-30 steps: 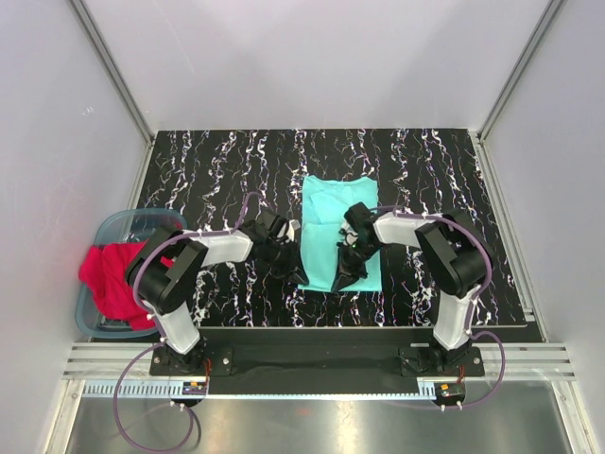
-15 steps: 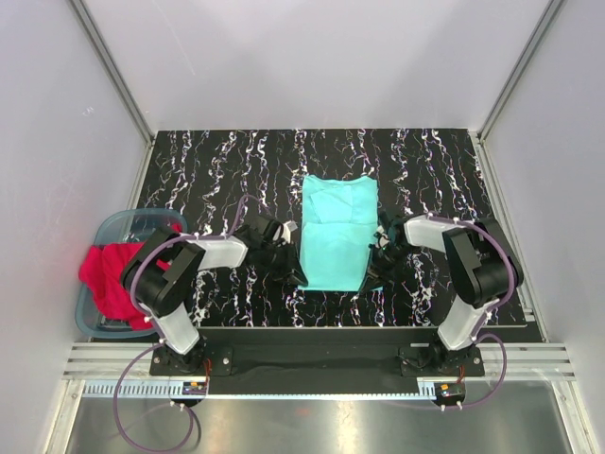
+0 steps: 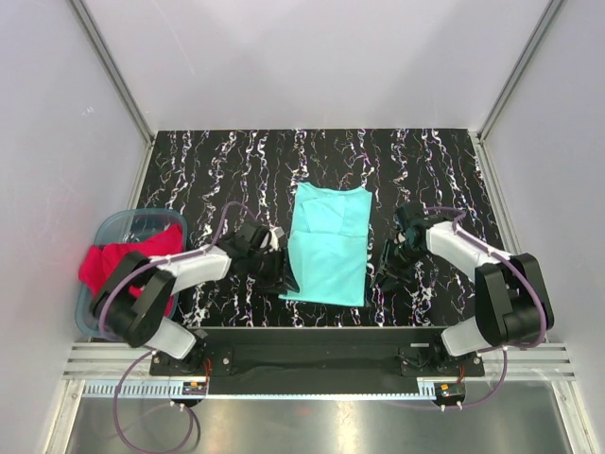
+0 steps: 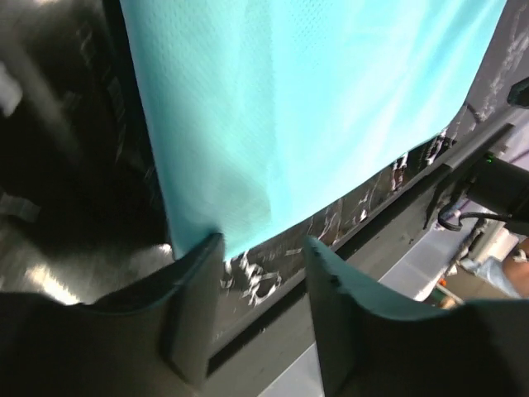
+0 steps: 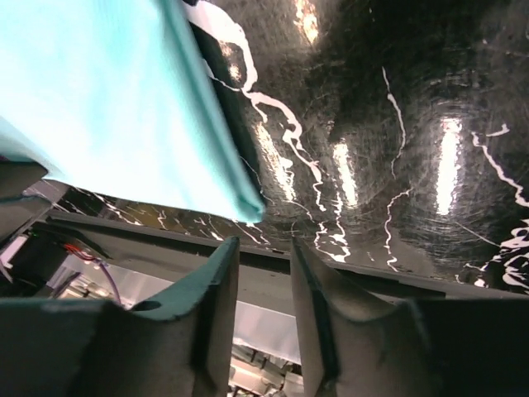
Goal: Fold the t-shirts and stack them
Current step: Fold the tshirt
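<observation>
The mint-teal cloth t-shirt (image 3: 328, 248) lies mid-table as a narrow oblong, probably needing one more fold. The left gripper (image 4: 260, 252) and right gripper (image 5: 263, 252) flank its near corners, jaws apart, empty. The bright red t-shirt (image 3: 112, 270) sits bunched in the translucent blue-grey plastic tub (image 3: 123, 227) at the left, unfolded.

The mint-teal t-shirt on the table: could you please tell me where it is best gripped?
I would take its two near corners, the left tool from the left and the right tool from the right, coming in low. The mint-teal t-shirt lies flat as a narrow panel, and those corners lie free.
</observation>
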Controlling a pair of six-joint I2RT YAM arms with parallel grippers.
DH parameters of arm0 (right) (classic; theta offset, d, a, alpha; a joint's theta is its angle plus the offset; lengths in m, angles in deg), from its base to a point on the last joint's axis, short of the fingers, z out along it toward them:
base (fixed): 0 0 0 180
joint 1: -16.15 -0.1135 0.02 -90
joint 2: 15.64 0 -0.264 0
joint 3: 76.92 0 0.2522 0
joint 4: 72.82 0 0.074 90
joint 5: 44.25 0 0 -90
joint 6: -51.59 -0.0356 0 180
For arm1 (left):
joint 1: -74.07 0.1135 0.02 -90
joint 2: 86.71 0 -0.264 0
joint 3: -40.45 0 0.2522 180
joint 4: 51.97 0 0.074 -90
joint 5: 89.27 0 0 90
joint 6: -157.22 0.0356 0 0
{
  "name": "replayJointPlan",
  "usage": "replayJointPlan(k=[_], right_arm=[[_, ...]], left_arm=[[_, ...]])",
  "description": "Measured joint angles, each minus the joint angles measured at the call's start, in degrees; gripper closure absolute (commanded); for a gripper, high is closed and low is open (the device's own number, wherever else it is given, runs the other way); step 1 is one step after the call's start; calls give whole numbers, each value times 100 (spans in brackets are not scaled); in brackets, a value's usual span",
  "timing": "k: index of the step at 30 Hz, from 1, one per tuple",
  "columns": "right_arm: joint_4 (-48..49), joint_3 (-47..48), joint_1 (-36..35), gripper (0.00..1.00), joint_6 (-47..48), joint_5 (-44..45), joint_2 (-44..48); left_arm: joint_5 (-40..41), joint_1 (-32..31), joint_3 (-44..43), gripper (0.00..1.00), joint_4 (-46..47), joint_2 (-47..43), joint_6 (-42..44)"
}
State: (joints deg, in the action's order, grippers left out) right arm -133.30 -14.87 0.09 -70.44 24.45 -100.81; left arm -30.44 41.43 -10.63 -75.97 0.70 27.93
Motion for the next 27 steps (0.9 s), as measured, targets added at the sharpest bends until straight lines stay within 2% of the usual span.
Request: replayJointPlan(k=[1,3,6,12,17,21,27], right_arm=[[39,-52,0,49,-15,0,57],[181,-267,15,42,-107,-37,146],[417,-723,42,40,-282,-177,240],[1167,-1545,48,40,-850,-852,437],[1596,-1757,48,40,-1069,-1123,546],[1895,-1893,46,40,-1226,-1329,546],[2177,-1934,-33,41,-1399,-1375,535]], left_arm=[[114,-4,24,47,-225,-216,-7],[258,-4,37,46,-581,-575,-24],[361,-2,44,46,-855,-1010,-142],[595,20,444,39,-977,-1663,-498],[621,192,929,29,-870,-1602,-778],[459,367,1067,30,-507,-1539,-1067],[339,446,1075,40,-11,-1222,-1351]])
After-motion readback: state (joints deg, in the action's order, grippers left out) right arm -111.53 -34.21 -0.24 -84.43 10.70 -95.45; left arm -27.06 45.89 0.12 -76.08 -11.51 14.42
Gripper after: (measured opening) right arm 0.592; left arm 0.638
